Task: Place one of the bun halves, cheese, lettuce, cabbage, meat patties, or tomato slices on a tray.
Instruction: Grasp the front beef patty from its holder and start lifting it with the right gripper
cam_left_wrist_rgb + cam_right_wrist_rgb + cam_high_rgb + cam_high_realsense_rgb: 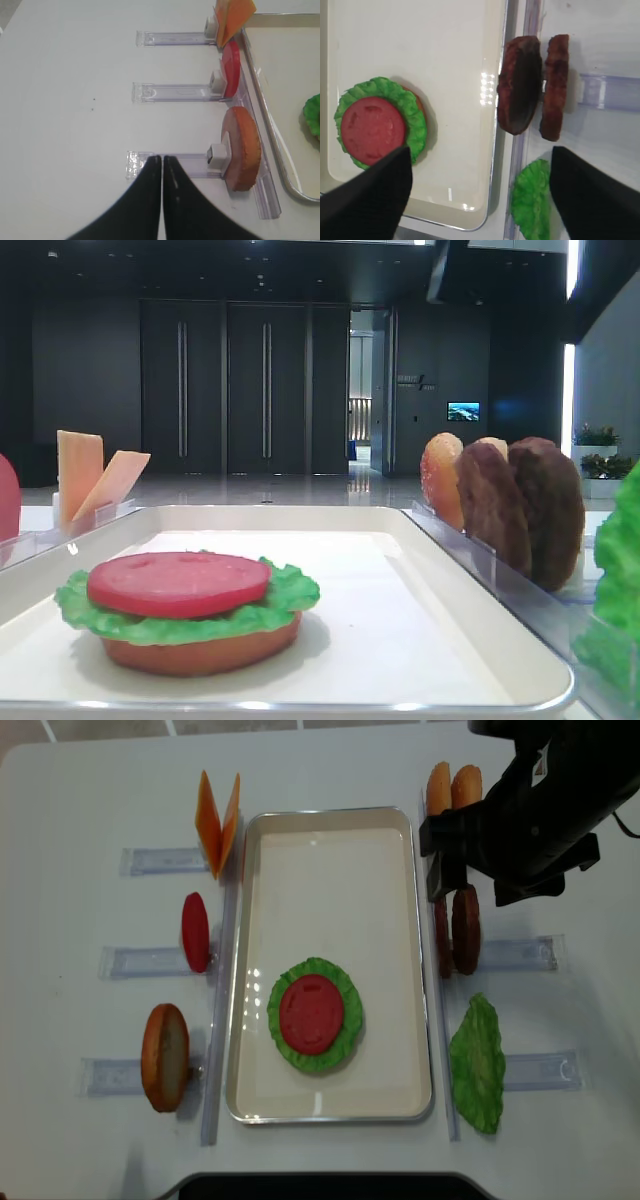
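On the glossy white rectangular tray I see a matte red tomato disc over bright green ruffled lettuce; right of the tray, grainy dark-brown round patties.

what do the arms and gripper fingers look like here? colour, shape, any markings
All matte black. The left gripper has two smooth fingers tapering to narrow tips. The right gripper shows broad, flat-sided black fingers. The right arm is bulky, black and angular, with a thin cable at its edge. No markings visible.

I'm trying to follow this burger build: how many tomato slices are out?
2: one tomato slice lies on the lettuce in the tray; the other tomato slice stands upright in the rack left of the tray.
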`<state>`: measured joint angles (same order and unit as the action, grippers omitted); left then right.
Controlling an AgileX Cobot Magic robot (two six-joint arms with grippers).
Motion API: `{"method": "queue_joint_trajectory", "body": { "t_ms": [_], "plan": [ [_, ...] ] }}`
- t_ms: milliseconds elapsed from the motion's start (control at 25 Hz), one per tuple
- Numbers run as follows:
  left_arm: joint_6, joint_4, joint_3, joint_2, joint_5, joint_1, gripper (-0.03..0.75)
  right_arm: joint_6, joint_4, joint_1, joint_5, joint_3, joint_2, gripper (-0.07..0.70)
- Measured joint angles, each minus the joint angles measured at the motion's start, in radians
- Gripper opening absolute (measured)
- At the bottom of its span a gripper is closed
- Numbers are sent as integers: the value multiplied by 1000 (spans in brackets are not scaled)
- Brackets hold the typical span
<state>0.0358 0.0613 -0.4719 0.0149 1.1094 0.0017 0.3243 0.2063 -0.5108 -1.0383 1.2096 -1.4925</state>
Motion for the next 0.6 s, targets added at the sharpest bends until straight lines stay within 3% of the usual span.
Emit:
{"method": "queue_joint_trajectory", "body": {
  "t_ms": [240,600],
  "plan": [
    [0,0,0,0,0,0,0,28,-1,-49,10,52,-78,538],
    [0,0,0,0,0,0,0,34,-2,-55,25,63,-146,538]
  ]
}}
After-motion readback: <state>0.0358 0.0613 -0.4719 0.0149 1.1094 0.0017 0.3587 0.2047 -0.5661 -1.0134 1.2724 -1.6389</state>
